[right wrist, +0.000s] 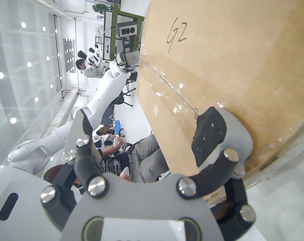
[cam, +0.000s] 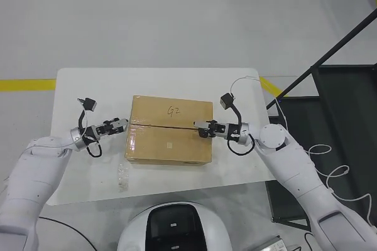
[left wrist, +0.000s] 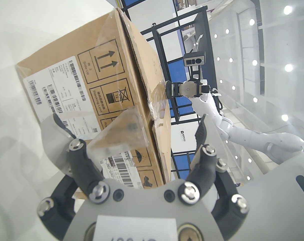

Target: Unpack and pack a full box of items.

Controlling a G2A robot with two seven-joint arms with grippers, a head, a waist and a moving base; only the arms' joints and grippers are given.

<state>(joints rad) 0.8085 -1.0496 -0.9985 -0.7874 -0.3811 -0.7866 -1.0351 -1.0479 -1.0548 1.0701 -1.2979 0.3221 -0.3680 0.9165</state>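
The closed brown cardboard box stands in the middle of the white table, and table surface shows on all its sides. Its top seam is taped. One flap has a handwritten mark, and one end has white barcode labels. My left gripper is spread open just beside that end. My right gripper, also open, has one finger over the opposite top edge.

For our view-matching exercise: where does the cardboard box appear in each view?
Top view: cardboard box mid-table, between left tool and right tool.
Left wrist view: its labelled end face, beyond the left tool.
Right wrist view: its top, under one finger.
Shared landmark: taped centre seam.
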